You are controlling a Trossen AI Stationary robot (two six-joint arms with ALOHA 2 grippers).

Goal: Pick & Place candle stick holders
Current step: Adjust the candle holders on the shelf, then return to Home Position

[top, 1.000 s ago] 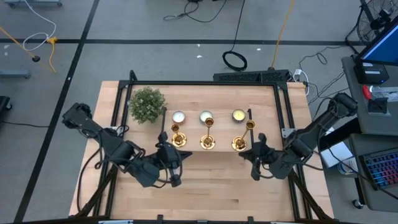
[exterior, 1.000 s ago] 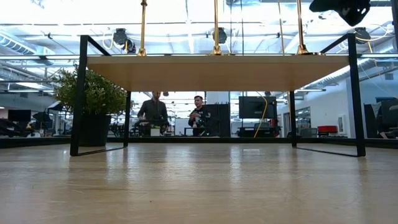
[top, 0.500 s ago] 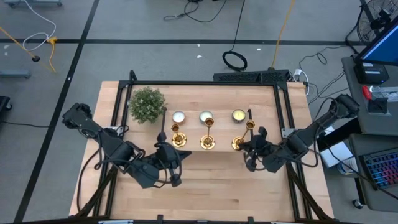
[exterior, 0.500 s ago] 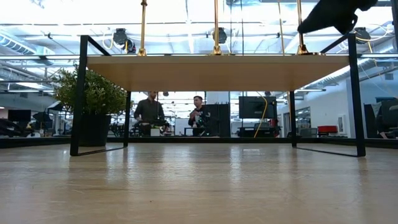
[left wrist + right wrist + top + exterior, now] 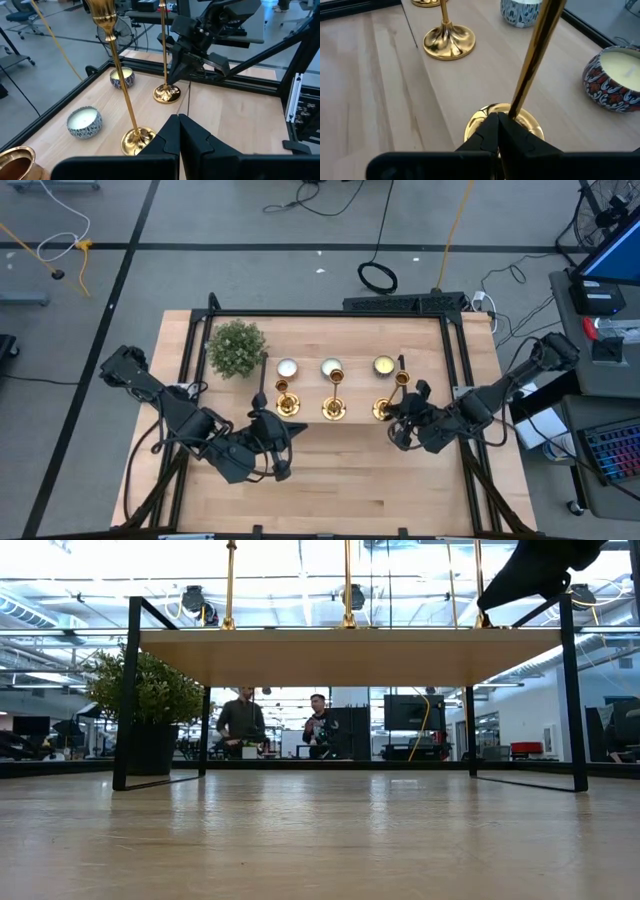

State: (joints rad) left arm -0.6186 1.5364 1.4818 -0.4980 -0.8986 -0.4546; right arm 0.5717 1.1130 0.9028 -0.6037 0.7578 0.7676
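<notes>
Three gold candle stick holders stand in a row on the raised wooden shelf point(image 5: 360, 340): left point(image 5: 287, 405), middle point(image 5: 334, 408), right point(image 5: 384, 410). Each rests on its round base. In the low view their stems point(image 5: 347, 585) rise above the shelf. My right gripper point(image 5: 497, 120) is shut, its tips at the near side of the right holder's base point(image 5: 530, 125), just before the stem point(image 5: 535, 55). It also shows in the high view point(image 5: 398, 427). My left gripper point(image 5: 179, 122) is shut and empty in front of the left holder point(image 5: 15, 160), facing the middle holder point(image 5: 139, 137). My right gripper's shut fingertips point(image 5: 492, 125) stand low against the near rim of the right holder's base point(image 5: 475, 127), slanting down from the table's near right. Whether they touch it, I cannot tell. The holder stands upright on the shelf.
Three round candles point(image 5: 331, 368) sit behind the holders, and a bushy green plant point(image 5: 237, 347) stands at the shelf's far left. Black frame bars point(image 5: 460, 360) edge the shelf. People show in the room beyond the table point(image 5: 245, 720).
My right gripper has gone toward the table's left and far edge, closing in on the right holder's base. In the low view its arm has slid across to that holder's stem. The holders have stayed where they were.
</notes>
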